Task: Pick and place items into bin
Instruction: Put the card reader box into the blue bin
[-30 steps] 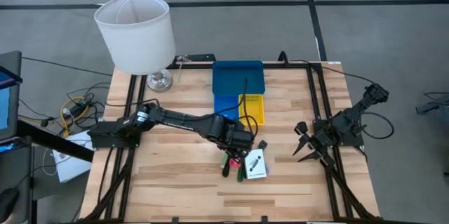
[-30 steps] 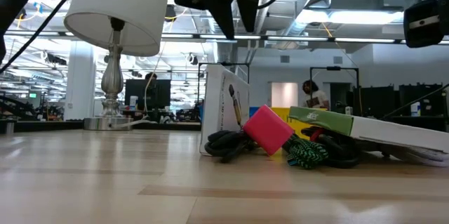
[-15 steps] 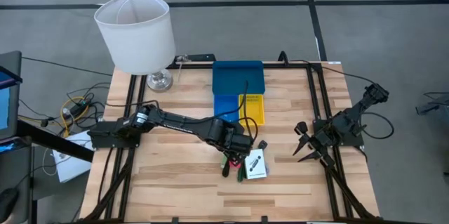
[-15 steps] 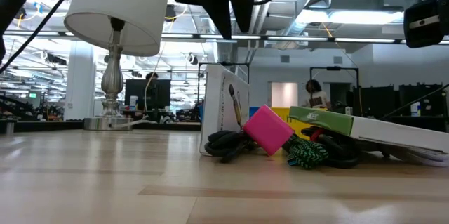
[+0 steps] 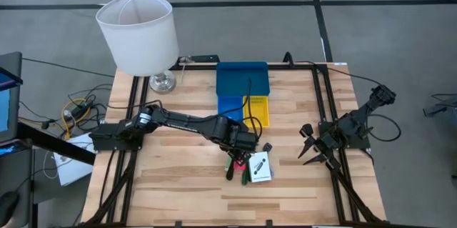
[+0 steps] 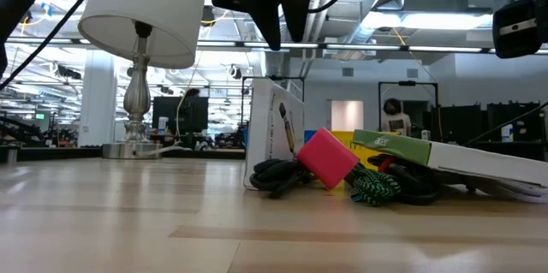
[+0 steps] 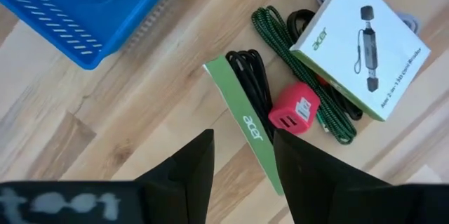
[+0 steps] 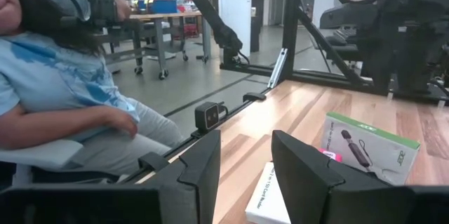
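The left gripper (image 7: 242, 155) hung above the pile of items, its jaws open and empty, the gap between them lined up over the near end of the green strip (image 7: 247, 127). The pile lay on the wooden surface (image 5: 171, 178) just in front of the bin (image 5: 243, 88), and every item was still outside it. The right gripper (image 5: 312, 151) waited at the right edge, jaws parted and holding nothing.

The items were packed tightly, and that was the main risk. A black cable (image 7: 247, 76) lay alongside the strip, the red plug (image 7: 295, 109) touched its edge, and a green braided cable (image 7: 295, 76) ran under the white box (image 7: 359, 38). A straight descent would likely have caught the black cable along with the strip, or nudged the plug aside. Lifting one cable could have dragged the box or the plug with it, since they seemed to overlap.

The strip was also the narrow top side of a box standing upright, so the fingertips might have pinched only a corner and dropped it short of the bin. In the low view the other box (image 6: 276, 132) stood tilted, propped on the cables, and a bump would probably have tipped it.
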